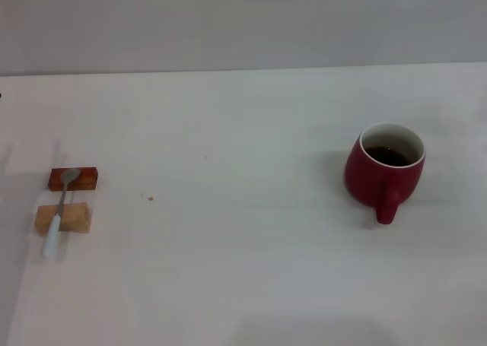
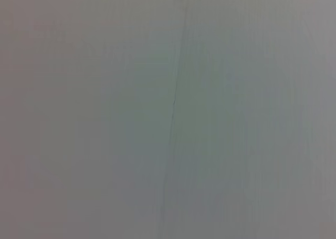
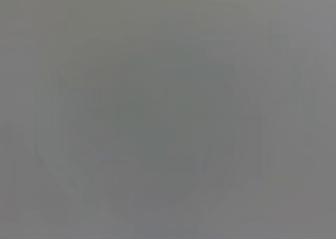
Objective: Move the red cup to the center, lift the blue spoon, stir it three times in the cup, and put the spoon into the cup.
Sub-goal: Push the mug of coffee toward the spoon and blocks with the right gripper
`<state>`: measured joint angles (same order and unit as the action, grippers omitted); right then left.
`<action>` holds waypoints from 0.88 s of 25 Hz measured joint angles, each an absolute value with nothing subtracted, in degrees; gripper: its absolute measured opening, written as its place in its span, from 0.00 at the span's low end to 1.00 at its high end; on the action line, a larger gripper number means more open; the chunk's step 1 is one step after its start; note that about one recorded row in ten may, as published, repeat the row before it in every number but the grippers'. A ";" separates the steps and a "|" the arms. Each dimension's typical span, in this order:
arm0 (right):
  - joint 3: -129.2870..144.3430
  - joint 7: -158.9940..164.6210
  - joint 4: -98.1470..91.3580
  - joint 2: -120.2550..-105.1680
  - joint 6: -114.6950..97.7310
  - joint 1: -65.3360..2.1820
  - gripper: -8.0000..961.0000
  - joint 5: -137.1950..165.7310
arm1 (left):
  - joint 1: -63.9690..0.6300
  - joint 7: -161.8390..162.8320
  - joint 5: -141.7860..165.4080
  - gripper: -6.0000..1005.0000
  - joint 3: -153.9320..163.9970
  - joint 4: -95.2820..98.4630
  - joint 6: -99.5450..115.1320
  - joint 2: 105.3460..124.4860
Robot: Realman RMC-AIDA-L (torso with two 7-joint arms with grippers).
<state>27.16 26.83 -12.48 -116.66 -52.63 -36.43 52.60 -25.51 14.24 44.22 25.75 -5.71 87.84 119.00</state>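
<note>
jaws: none visible in any view; neither arm enters the head view, so whether either pair stands apart or together cannot be told.

head view: red cup (image 1: 383, 169) upright on the robot's right side of the white desk (image 1: 243, 270), handle toward the robot, dark liquid inside. blue spoon (image 1: 60, 212) far on the left, propped across two wooden blocks (image 1: 68, 199), bowl away from the robot, pale handle toward it, long axis running near to far. center (image 1: 243, 201) lies bare between them. judgement: right arm nearer the cup, left arm nearer the spoon; cup must travel leftward first.

left wrist view: blank grey surface, one thin line.

right wrist view: featureless grey.
</note>
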 joint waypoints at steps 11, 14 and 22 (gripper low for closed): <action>36.28 60.05 -17.67 -108.89 -51.51 -32.71 0.01 85.49 | -26.34 14.24 44.30 0.84 25.75 -5.53 85.78 119.00; 36.44 65.11 -19.95 -108.57 -54.03 -32.04 0.01 96.91 | -26.46 14.24 44.30 0.84 25.75 -5.41 85.69 119.00; 36.63 65.86 -20.61 -109.02 -58.58 -30.94 0.01 102.21 | -27.32 14.24 44.21 0.84 25.75 -5.36 85.49 118.98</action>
<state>36.63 65.86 -20.61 -109.02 -58.58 -30.94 102.21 -27.32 14.24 44.21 25.75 -5.36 85.49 118.98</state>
